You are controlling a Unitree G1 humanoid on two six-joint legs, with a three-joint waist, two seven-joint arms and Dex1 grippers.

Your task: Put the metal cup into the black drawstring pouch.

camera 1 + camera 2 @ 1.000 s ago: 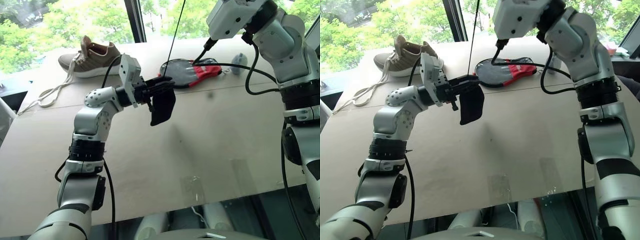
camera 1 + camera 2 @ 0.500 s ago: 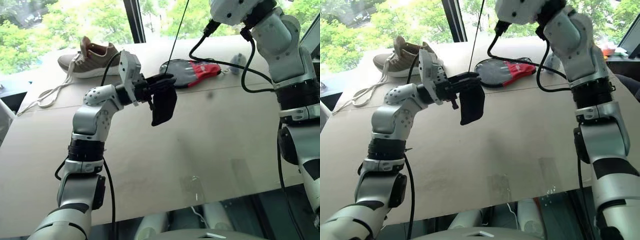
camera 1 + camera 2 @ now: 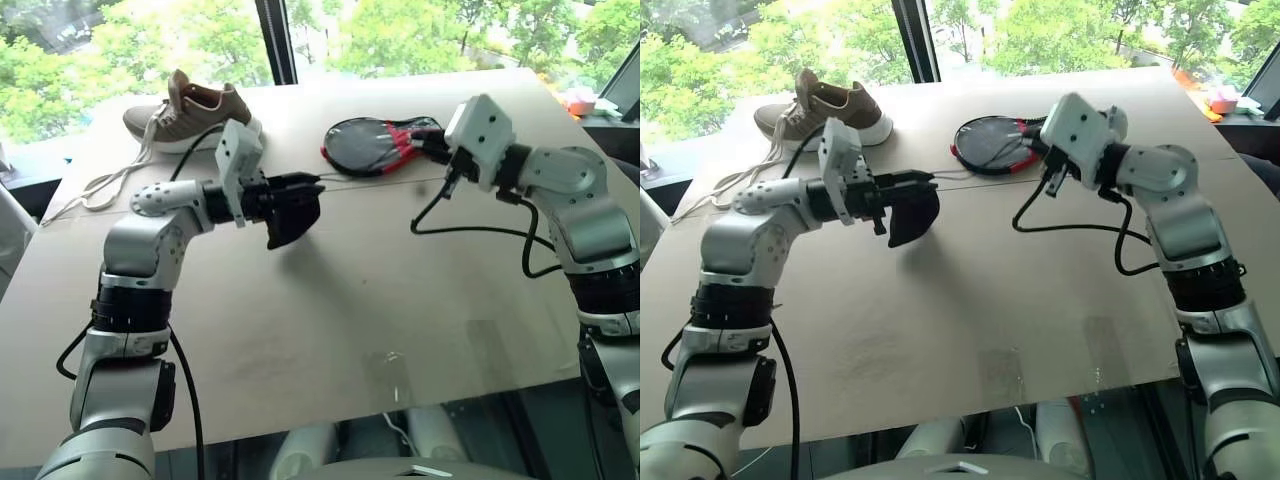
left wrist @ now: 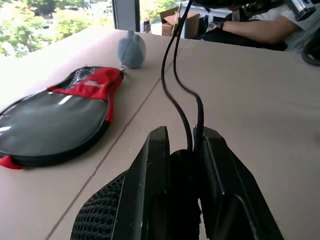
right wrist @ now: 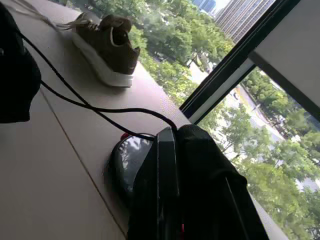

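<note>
L arm bent at elbow, forearm reaching toward table centre, approx level; left gripper (image 3: 312, 184) clamped on mouth of the black drawstring pouch (image 3: 291, 215), which hangs just above the table (image 3: 330, 330). R arm reaches in from right, wrist level, right gripper (image 5: 172, 150) fingers pressed together, pinching the pouch cord (image 3: 345, 181) running slack btwn both grippers. Metal cup: can't tell where.

Left fingers (image 4: 159, 185) narrowly apart, right fingers (image 5: 167, 190) pressed together.
</note>
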